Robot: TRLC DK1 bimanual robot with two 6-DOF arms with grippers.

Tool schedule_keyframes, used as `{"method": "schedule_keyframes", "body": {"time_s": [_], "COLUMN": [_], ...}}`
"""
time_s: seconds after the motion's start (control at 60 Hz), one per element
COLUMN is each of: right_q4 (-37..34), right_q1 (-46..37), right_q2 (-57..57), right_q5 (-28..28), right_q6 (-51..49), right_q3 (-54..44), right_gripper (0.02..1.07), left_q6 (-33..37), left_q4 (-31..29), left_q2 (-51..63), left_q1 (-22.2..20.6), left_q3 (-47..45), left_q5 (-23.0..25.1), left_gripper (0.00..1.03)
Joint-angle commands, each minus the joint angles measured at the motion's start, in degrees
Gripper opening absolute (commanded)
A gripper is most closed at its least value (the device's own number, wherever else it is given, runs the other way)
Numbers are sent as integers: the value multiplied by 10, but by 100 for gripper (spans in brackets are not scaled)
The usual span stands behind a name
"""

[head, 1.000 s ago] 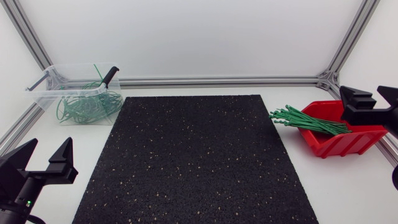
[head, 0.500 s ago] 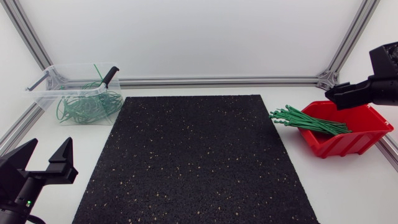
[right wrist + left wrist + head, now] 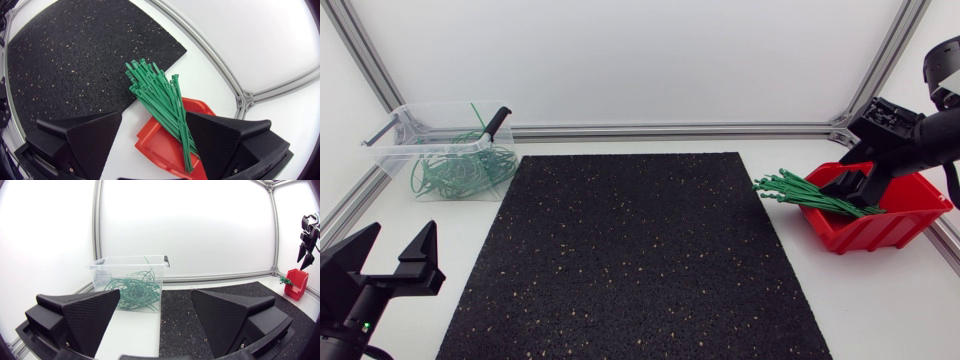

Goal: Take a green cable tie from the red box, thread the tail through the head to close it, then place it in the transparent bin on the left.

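With my right gripper [image 3: 154,119] poised wide open over the red box [image 3: 159,147], I judged that singling out one green cable tie [image 3: 159,100] came next.

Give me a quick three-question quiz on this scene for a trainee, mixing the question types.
1. What green things lie in the transparent bin?
2. True or false: the red box stands on the black mat.
3. The right arm's jaws are: A shut on one tie; B open over the bundle of straight green ties; C over the bin.
Key: 1 looped green cable ties; 2 false, it stands beside the mat; 3 B.
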Motion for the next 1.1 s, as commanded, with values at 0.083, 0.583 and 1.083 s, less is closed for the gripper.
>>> {"method": "schedule_keyframes", "body": {"time_s": [0.083,0.583,1.083], "right_q4": [-12,26,87], "right_q1": [8,13,40], "right_q2": [31,85,154], "right_q5": [11,20,37], "right_q6": [-105,-267,-277], "right_q3": [9,-54,-59], "right_gripper": [92,88,78], "left_q6": [-11,-11,-11], "left_q4": [-11,-11,-11], "left_q2": [-5,-5,-5], "left_q1": [3,6,7], "left_q3": [-23,-23,-23], "left_q5": [-5,-5,-5], "left_gripper": [99,99,99]}}
